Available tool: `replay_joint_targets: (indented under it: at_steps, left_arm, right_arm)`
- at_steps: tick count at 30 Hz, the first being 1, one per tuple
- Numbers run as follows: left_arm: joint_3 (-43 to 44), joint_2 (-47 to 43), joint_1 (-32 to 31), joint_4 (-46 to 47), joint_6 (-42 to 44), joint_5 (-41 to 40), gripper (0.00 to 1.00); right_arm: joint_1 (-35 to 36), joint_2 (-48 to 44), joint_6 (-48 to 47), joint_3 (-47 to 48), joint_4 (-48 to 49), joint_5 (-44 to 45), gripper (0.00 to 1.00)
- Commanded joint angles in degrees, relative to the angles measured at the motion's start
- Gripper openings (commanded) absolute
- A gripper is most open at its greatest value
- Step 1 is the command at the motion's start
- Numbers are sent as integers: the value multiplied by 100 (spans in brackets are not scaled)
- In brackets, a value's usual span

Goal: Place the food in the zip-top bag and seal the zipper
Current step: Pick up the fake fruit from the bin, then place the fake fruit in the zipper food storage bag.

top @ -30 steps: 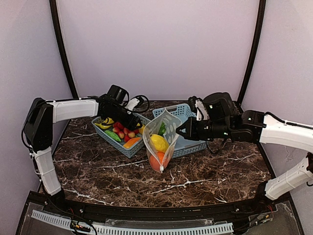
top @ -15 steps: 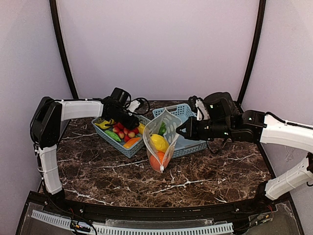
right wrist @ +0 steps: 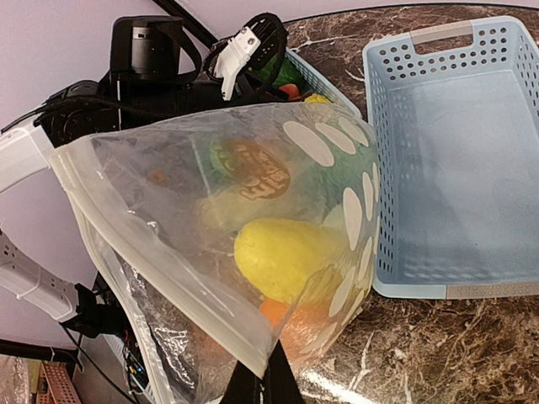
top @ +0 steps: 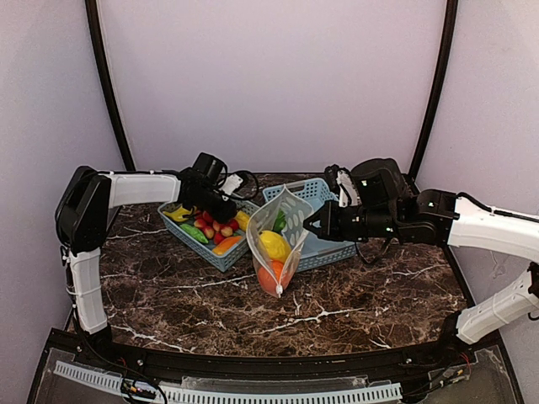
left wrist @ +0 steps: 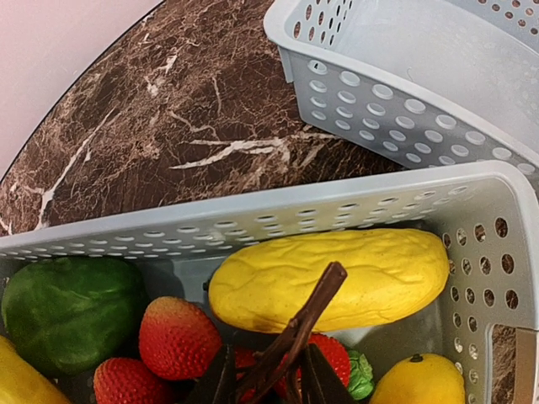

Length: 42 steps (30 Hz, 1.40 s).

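- Over on the far left of the table, the overhead camera shows us the left gripper (top: 221, 209) down in the light-blue lattice plastic basket (top: 210, 252) of toy food. The right gripper (top: 310, 225) holds the clear, white-dotted plastic zip-top bag (top: 282, 220) up off the table, just beside that basket.
- Left wrist now: dark fingers (left wrist: 221, 380) sit close on either side of a thin brown stem (left wrist: 303, 324). We cannot tell whether they pinch it yet.
- That stem rises among red toy strawberries (left wrist: 178, 337), in front of a bumpy yellow oblong toy (left wrist: 328, 278).
- We judge these pieces hard, light and glossy. A stem that narrow may swivel or slip, so we'd take it low, near its root.
- Right wrist: the jaws are pressed together on the bag's edge, with a smooth yellow toy fruit (right wrist: 286, 252) and an orange piece (right wrist: 286, 324) inside.
- We reckon the film is limp and slick and sags under its load. The stiffer mouth strip would give the surest hold.
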Motion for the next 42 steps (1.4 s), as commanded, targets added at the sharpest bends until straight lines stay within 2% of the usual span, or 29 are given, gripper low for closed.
replay_joint_targets:
  at_steps: [1, 7, 11, 14, 21, 34, 42]
  left_arm:
    - [99, 93, 36, -84, 220, 7, 26]
    - [186, 201, 32, -176, 559, 189, 23]
    - [285, 256, 36, -337, 731, 194, 8]
    - [393, 228, 34, -438, 714, 6, 1]
    - [211, -447, 31, -23, 296, -4, 1]
    - [-1287, -2335, 37, 1073, -966, 800, 1]
    - [-2069, -3717, 36, 1205, -1292, 1474, 1]
  right_arm:
    - [-42, -131, -14, -52, 97, 102, 0]
    - [-39, -121, 5, -68, 96, 112, 0]
    - [-39, -132, 5, -66, 97, 114, 0]
    - [-37, -142, 13, -71, 97, 134, 0]
    - [-37, -154, 14, -84, 103, 160, 0]
    - [-50, -250, 14, -187, 96, 199, 0]
    - [-46, -238, -3, -190, 100, 194, 0]
